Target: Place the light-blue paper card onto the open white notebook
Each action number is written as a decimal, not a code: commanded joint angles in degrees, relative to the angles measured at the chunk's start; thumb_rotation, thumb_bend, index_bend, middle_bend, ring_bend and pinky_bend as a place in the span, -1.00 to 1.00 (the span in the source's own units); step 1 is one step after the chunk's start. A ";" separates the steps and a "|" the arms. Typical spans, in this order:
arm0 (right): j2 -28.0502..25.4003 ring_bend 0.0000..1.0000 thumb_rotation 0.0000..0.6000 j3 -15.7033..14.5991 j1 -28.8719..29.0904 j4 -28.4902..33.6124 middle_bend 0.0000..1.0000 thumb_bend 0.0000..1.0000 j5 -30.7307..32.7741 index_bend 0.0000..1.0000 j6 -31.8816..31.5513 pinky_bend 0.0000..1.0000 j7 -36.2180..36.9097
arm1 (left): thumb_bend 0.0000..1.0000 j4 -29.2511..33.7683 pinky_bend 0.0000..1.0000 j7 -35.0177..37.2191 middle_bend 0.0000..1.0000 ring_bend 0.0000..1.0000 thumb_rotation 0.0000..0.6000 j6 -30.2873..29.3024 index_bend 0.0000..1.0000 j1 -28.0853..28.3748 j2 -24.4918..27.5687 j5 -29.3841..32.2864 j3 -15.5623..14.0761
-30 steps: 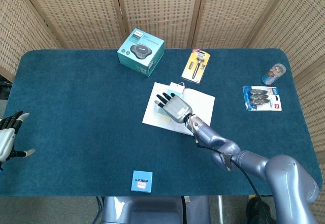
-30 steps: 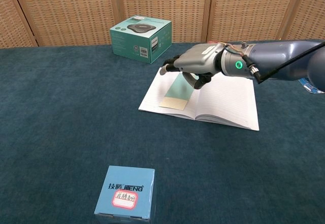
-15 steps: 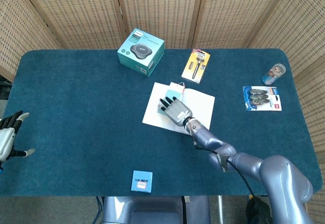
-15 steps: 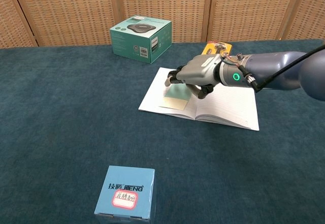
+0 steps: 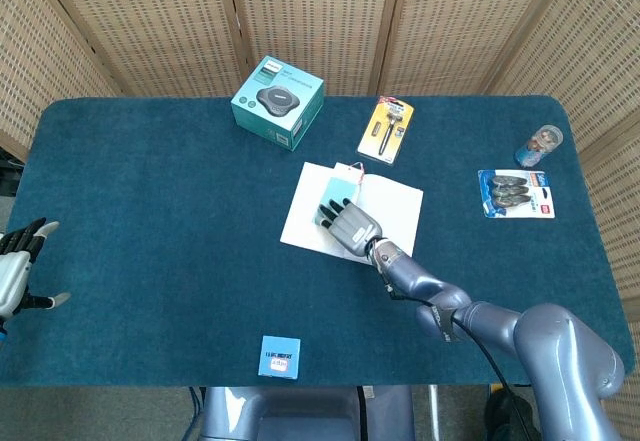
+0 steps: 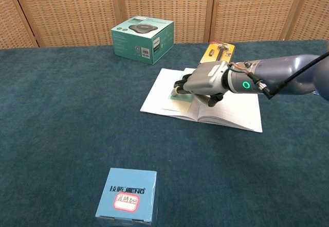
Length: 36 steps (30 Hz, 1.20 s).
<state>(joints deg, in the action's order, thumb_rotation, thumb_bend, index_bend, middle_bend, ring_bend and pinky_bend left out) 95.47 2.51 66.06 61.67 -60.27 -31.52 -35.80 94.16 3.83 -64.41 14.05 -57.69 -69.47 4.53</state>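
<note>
The open white notebook [image 5: 397,204] [image 6: 232,108] lies in the middle of the blue table. The light-blue paper card [image 5: 324,217] [image 6: 178,94] lies flat on its left page, partly hidden under my right hand [image 5: 351,227] [image 6: 203,80]. That hand rests low on the card with its dark fingertips spread, and I see no pinch on the card. My left hand [image 5: 16,269] hovers at the table's far left edge, fingers apart and holding nothing; only the head view shows it.
A teal product box [image 5: 278,101] [image 6: 142,38] stands behind the notebook, with a yellow razor pack [image 5: 386,129] [image 6: 218,51] to its right. A small blue box [image 5: 279,356] [image 6: 127,198] sits near the front edge. A blister pack [image 5: 515,193] and a small jar [image 5: 540,145] lie far right.
My right hand has dropped lower and drawn back toward me across the left page, covering part of the card. The left hand has not moved.
</note>
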 commanded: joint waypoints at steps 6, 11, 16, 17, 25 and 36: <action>-1.66 -1.00 1.00 -2.24 0.32 2.86 -1.00 1.00 -0.33 -0.92 -0.40 -0.64 -3.12 | -1.00 0.15 -1.00 -0.16 -1.00 -1.00 1.00 -0.12 -1.00 -0.02 -0.05 -0.14 -0.09; -2.36 -1.00 1.00 -3.30 0.38 4.16 -1.00 1.00 -0.03 -0.92 -0.82 -0.64 -4.73 | -1.00 0.23 -1.00 -0.21 -1.00 -1.00 1.00 -0.29 -1.00 -0.07 -0.05 -0.21 -0.11; -2.85 -1.00 1.00 -3.92 0.35 4.47 -1.00 1.00 0.10 -0.92 -1.35 -0.64 -5.61 | -1.00 0.23 -1.00 -0.23 -1.00 -1.00 1.00 -0.22 -1.00 -0.04 -0.06 -0.31 -0.19; -3.00 -1.00 1.00 -4.02 0.29 4.56 -1.00 1.00 0.19 -0.92 -1.34 -0.64 -5.61 | -1.00 0.23 -1.00 -0.22 -1.00 -1.00 1.00 -0.25 -1.00 -0.05 -0.07 -0.31 -0.18; -3.47 -1.00 1.00 -4.49 0.10 4.80 -1.00 1.00 0.37 -0.92 -1.48 -0.64 -5.56 | -1.00 0.32 -1.00 -0.38 -1.00 -1.00 1.00 -0.34 -1.00 -0.06 -0.10 -0.33 -0.23; -3.53 -1.00 1.00 -5.09 -0.11 6.06 -1.00 1.00 0.20 -0.92 -1.97 -0.64 -5.76 | -1.00 0.31 -1.00 -0.54 -1.00 -1.00 1.00 -0.33 -1.00 -0.03 -0.20 -0.26 -0.25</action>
<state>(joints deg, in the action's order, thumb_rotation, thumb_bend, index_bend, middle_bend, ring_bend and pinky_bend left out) 91.92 -2.56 65.97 67.68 -60.04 -33.45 -41.53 94.47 3.29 -64.74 14.03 -57.89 -69.73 4.29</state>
